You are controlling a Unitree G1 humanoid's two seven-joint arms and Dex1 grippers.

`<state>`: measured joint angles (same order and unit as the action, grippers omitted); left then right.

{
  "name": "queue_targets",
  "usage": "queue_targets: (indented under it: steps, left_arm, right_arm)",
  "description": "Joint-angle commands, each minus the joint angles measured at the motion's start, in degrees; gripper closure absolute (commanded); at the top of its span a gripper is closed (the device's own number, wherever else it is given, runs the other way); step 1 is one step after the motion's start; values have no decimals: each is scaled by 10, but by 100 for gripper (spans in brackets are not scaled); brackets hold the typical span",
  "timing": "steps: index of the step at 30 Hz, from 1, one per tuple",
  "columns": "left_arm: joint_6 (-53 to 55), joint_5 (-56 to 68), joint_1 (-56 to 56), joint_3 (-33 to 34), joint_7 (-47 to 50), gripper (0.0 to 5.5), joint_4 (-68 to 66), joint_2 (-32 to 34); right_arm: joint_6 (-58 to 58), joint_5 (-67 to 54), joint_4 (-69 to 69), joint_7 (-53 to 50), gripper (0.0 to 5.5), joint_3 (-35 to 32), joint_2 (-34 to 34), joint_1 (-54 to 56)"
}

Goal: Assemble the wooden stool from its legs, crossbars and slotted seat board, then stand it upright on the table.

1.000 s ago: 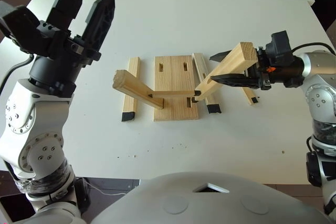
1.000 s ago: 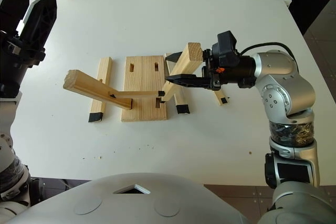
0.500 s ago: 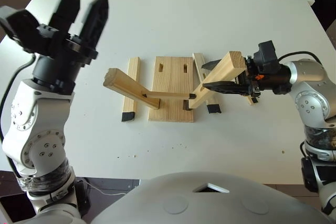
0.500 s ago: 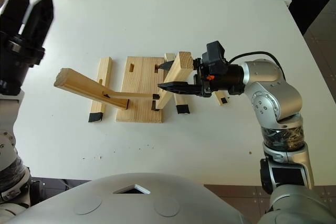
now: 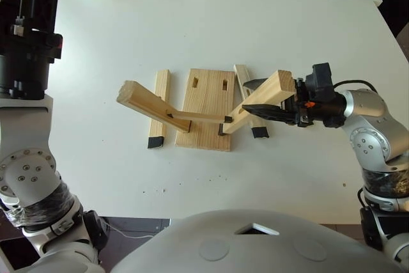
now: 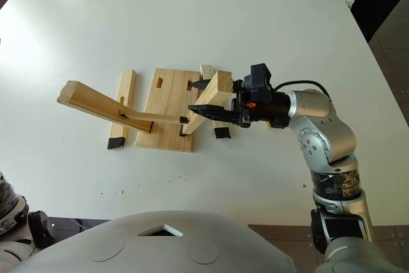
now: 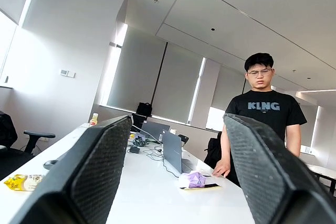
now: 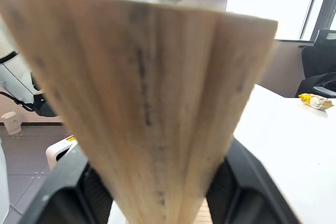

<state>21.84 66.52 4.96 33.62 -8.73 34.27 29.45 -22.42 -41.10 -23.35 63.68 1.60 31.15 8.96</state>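
Right, head view first. The right gripper (image 5: 248, 96) is clamped on a leg (image 5: 268, 94), its fingers closed across the upper part, and it holds the leg tilted. From the leg's low end, just past the fingertips, a crossbar (image 5: 198, 117) runs away from the gripper to a second leg (image 5: 144, 101). That one is tilted too, its far end lifted off the table (image 5: 287, 30). Under this joined frame, ahead of the gripper, the board (image 5: 208, 94) lies flat with two slots showing. The far loose leg (image 5: 160, 103) lies flat just beyond the board, on the side away from the gripper. The near loose leg (image 5: 245, 76) lies on the table right beneath the fingers, between gripper and board.

Left wrist view now. The left gripper (image 7: 177, 121) is spread wide, both fingers far apart with nothing between them, and it points out into the room, not at the wood.

Right wrist view. The held leg sits squeezed between the two dark fingers (image 8: 68, 198), one on each side. Its grain runs straight out from the gripper.
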Motion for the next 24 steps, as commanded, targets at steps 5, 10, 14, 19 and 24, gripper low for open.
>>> queue_targets:
  steps: [5,10,14,19,24]
  left_arm:
    - [7,4,-13,2,-1,229,-8,7]
    - [2,4,-30,8,4,229,0,2]
    - [-4,2,-41,10,9,229,-1,-5]
    - [-10,-6,-55,9,10,229,-5,-19]
    - [-17,-17,-72,2,6,229,-6,-33]
  right_arm:
    - [17,12,-34,-26,348,1,-4,-25]
    - [-3,-5,-64,-39,348,5,4,-38]
    - [-4,5,-76,-40,348,17,8,-53]
    - [13,42,-77,-49,348,40,10,-65]
    - [11,25,-69,-76,348,31,-1,-55]
